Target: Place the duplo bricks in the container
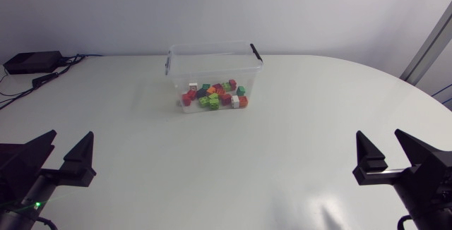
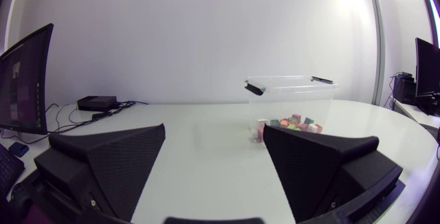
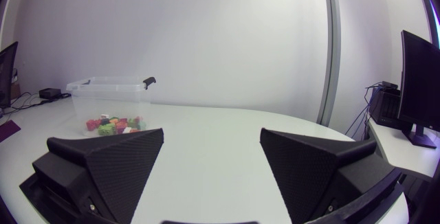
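White table [image 1: 296,166]: plain matte top, far edge rounded, wall close behind.
Flat black box [image 1: 32,62] at table's far left corner, lying flat.
Black cables [image 1: 44,79] just beside box: several strands, one along far edge, others trailing off left edge.
Left wrist view: box and cables on tabletop.

I see my left gripper [image 1: 69,138] low and level, its 2 wedge fingers spread wide and pointing forward. My right gripper [image 1: 380,137] sits well apart from it in the same pose, its 2 fingers equally wide.
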`<state>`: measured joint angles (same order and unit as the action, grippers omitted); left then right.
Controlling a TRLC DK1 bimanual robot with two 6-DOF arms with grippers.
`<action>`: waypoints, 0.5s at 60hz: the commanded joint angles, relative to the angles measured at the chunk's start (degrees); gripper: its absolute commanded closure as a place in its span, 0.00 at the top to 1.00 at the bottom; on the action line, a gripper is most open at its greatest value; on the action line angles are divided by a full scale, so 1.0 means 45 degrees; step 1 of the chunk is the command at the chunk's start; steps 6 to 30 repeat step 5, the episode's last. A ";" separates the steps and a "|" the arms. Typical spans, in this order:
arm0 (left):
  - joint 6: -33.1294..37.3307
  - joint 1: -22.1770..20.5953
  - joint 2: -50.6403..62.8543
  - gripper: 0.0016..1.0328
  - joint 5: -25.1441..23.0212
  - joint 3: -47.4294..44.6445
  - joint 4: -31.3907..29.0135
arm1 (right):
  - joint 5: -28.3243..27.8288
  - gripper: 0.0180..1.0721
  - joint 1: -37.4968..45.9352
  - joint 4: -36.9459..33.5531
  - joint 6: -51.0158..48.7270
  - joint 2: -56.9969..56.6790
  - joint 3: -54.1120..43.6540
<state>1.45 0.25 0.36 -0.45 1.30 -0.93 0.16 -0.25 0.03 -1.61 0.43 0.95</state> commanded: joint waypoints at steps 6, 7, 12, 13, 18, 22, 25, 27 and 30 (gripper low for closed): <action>-0.0323 -0.0056 -0.0080 0.96 0.0100 -0.0289 0.0206 | -0.0036 0.96 0.0056 -0.0007 0.0357 -0.0095 -0.0211; -0.0323 -0.0056 -0.0080 0.96 0.0100 -0.0289 0.0206 | -0.0036 0.96 0.0056 -0.0007 0.0357 -0.0095 -0.0211; -0.0323 -0.0056 -0.0080 0.96 0.0100 -0.0289 0.0206 | -0.0036 0.96 0.0056 -0.0007 0.0357 -0.0095 -0.0211; -0.0323 -0.0056 -0.0080 0.96 0.0100 -0.0289 0.0206 | -0.0036 0.96 0.0056 -0.0007 0.0357 -0.0095 -0.0211; -0.0323 -0.0056 -0.0080 0.96 0.0100 -0.0289 0.0206 | -0.0036 0.96 0.0056 -0.0007 0.0357 -0.0095 -0.0211; -0.0323 -0.0056 -0.0080 0.96 0.0100 -0.0289 0.0206 | -0.0036 0.96 0.0056 -0.0007 0.0357 -0.0095 -0.0211; -0.0323 -0.0056 -0.0080 0.96 0.0100 -0.0289 0.0206 | -0.0036 0.96 0.0056 -0.0007 0.0357 -0.0095 -0.0211; -0.0323 -0.0056 -0.0080 0.96 0.0100 -0.0289 0.0206 | -0.0036 0.96 0.0056 -0.0007 0.0357 -0.0095 -0.0211; -0.0323 -0.0056 -0.0080 0.96 0.0100 -0.0289 0.0206 | -0.0036 0.96 0.0056 -0.0007 0.0357 -0.0095 -0.0211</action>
